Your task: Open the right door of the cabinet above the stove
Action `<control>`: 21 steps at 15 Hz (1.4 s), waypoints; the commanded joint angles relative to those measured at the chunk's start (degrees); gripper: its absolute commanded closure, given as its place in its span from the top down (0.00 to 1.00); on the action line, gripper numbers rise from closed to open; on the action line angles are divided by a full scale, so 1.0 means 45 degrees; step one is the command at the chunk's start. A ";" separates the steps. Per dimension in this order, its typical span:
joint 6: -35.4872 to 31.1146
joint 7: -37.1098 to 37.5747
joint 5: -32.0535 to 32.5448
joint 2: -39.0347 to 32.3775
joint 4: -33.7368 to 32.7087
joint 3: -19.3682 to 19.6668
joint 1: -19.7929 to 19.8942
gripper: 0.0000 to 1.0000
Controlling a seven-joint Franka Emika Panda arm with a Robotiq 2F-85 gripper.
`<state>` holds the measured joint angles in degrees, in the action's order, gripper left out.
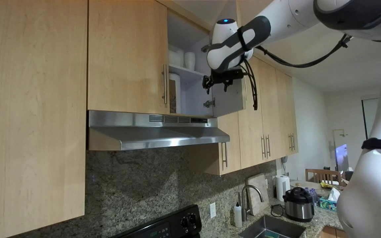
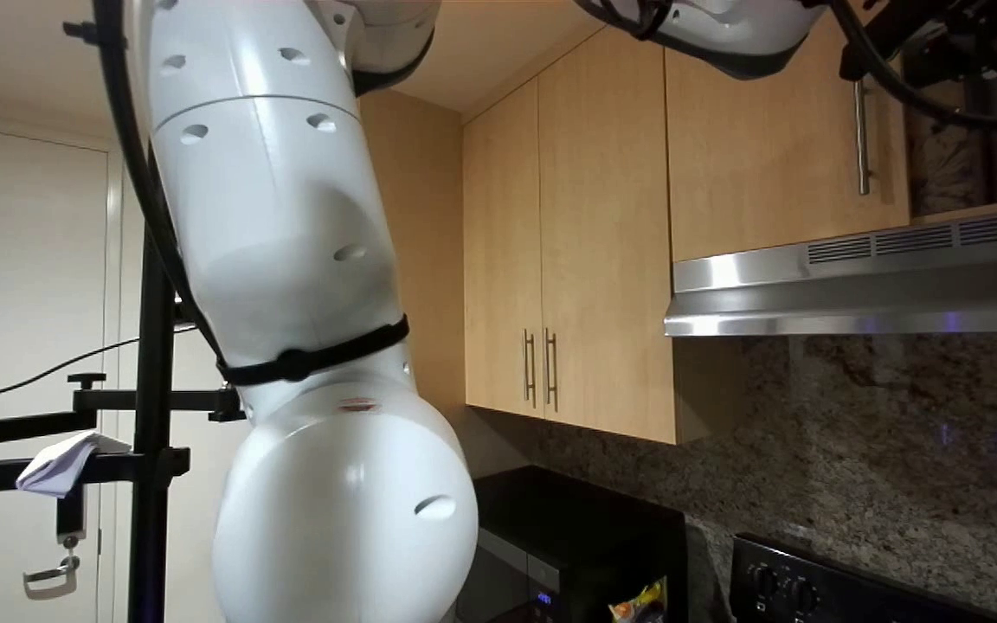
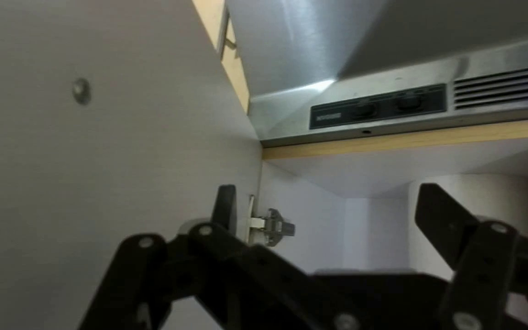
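1. Evidently the right door [image 1: 229, 99] is swung well out from the cabinet [image 1: 195, 94], above the range hood [image 1: 159, 134], at the hood's end with the dark switch strip [image 1: 199, 120]; I judge the task all but done.
2. Above that same end of the hood hangs the hand [image 3: 328, 201], its fingers [image 3: 222, 206] spread wide and holding nothing. One finger shows just beside the door's inner face; whether they touch, I cannot tell.
3. What could go wrong: the cables [image 1: 251, 82] hang near the door's free edge over the hood, so a careless retreat might snag that edge and draw the door back. Pressing it further outward from above the hood could strain the hinge [image 1: 208, 103]. Reaching deeper above the hood would risk knocking the white cup [image 1: 190, 61].
4. As for looks, the door shows a flat, plain, pale grey inner face, with one small round stud [image 3: 81, 91] in the wrist view. Its lower edge starts just above the hood's end. Its upper part is hidden behind the arm [image 1: 276, 21]; its handle is too obscured to make out.
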<state>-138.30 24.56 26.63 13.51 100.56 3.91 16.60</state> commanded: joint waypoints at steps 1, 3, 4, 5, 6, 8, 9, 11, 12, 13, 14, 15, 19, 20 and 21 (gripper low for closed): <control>0.0171 0.2323 0.2214 -0.0491 -0.0526 -0.0328 0.0608 1.00; 0.0575 0.2897 0.2910 -0.0647 -0.0715 -0.0176 0.0462 1.00; 0.0845 0.2970 0.3035 -0.0690 -0.0769 -0.0098 0.0322 1.00; 0.1037 0.3035 0.3186 -0.0751 -0.0807 -0.0037 0.0253 1.00; 0.1192 0.3180 0.3373 -0.0807 -0.0870 0.0002 0.0221 1.00; 0.1532 0.3435 0.3581 -0.0906 -0.1013 0.0099 0.0163 1.00; 0.1689 0.3611 0.3694 -0.0961 -0.1081 0.0154 0.0158 1.00; 0.1835 0.3832 0.3678 -0.1074 -0.1178 0.0321 0.0115 1.00; 0.1817 0.3893 0.3583 -0.1121 -0.1210 0.0402 0.0094 1.00; 0.1695 0.4009 0.3608 -0.1174 -0.1218 0.0491 0.0111 1.00; 0.1571 0.4006 0.3565 -0.1209 -0.1221 0.0591 0.0110 1.00; 0.1480 0.4008 0.3511 -0.1231 -0.1211 0.0691 0.0109 1.00; 0.1721 0.4020 0.3308 -0.0955 -0.1044 0.0890 0.0073 1.00; 0.1692 0.3976 0.3282 -0.0891 -0.0997 0.0947 0.0077 1.00; 0.1695 0.3919 0.3171 -0.0794 -0.0932 0.1011 0.0080 1.00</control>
<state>-131.44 41.08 41.38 8.84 96.06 7.28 17.61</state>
